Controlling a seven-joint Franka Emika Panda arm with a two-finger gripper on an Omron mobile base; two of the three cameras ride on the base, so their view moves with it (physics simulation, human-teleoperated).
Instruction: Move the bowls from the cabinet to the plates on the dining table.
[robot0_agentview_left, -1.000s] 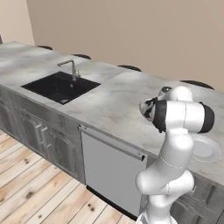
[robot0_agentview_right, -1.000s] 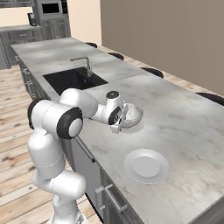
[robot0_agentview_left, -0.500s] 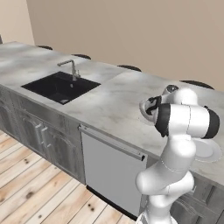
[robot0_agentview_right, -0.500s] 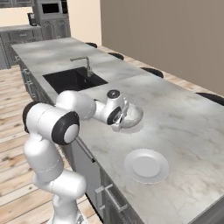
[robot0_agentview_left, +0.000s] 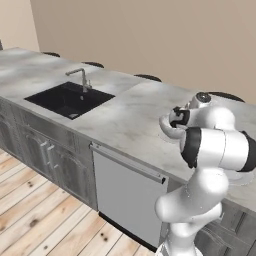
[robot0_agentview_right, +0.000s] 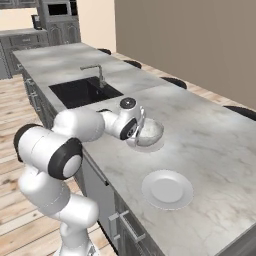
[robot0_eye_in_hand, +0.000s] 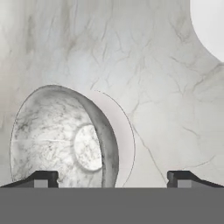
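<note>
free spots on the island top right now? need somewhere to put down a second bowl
The empty plate near the front edge is bare. Open marble lies between it and the bowl, and across the far side of the dining table. More bare top between the sink and the bowl. It is crowded only at the bowl on its plate, where the open gripper sits.

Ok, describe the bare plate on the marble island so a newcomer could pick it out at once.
Start at the long marble island with the black sink set into it. Follow the top away from the sink, past the marbled bowl that sits on its own plate beside the robot's hand. The next flat, pale round plate, near the front edge, is the one: unlike its neighbour, it has nothing on it.
</note>
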